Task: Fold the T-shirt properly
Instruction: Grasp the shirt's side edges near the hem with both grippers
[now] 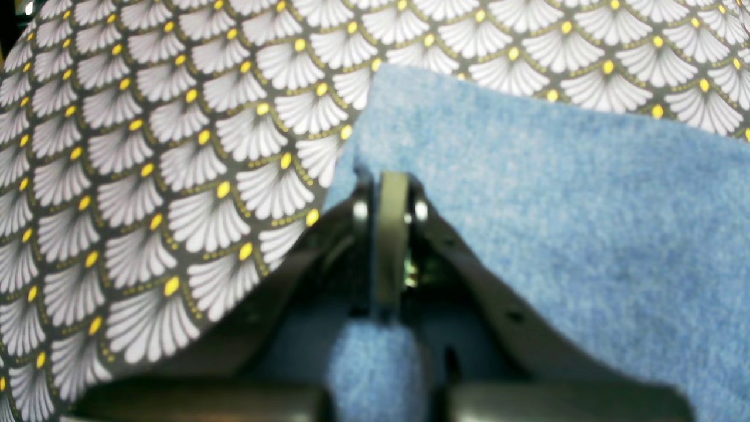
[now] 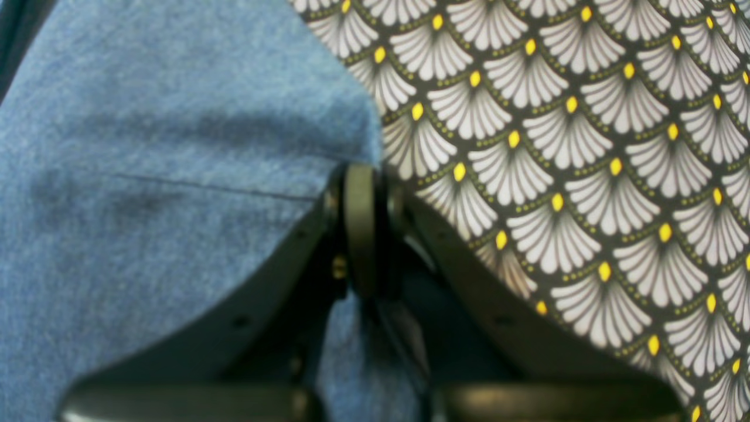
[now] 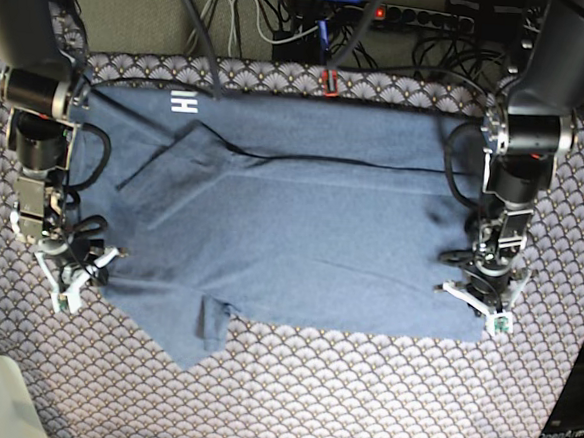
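— Scalloped tablecloth [image 3: 289, 399] covers everything; what lies on it?
— The T-shirt [image 3: 301, 230], spread flat, white bars like "H" or "III" near its far edge, too small to read.
— Grippers?
— The left gripper [image 1: 391, 193] pinches a shirt corner; the right gripper [image 2: 360, 193] is clamped on the opposite edge. Both are blurred in the wrist views.

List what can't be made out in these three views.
- Left wrist: left claw blurred; closed on the T-shirt, fabric between tips hidden.
- Right wrist: right claw blurred; grip on hem unclear.
- Base: white lettering too small, unreadable.
- Base: tablecloth under the shirt hidden.
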Tool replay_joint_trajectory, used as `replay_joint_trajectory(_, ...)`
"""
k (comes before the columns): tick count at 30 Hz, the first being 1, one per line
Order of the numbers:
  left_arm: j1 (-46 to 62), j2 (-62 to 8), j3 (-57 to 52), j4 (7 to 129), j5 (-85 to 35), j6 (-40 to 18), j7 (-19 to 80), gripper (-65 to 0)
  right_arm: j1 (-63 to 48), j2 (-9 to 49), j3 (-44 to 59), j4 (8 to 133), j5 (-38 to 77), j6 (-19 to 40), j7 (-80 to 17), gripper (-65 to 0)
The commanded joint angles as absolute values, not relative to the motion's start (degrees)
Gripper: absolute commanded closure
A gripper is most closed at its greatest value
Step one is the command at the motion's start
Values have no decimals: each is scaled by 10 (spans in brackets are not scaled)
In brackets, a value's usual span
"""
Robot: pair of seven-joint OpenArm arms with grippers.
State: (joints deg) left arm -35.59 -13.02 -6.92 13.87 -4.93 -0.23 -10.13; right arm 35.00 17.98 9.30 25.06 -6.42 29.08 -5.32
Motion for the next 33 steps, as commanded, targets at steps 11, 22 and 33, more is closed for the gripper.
replay_joint_trajectory(11,-370,-139,-72,157,-50,0,-93,-6,363,189,93,258,-65,291,-56,0)
replay_joint_trajectory(22,-316,-139,-73,332,-50,2,19,-422,333,187,93,322,-65,291,-100,0)
replay_joint_trajectory(33,-318,-147,-93,269,-130,-3,15,-445,328,187,93,329,-65,291,-110,0)
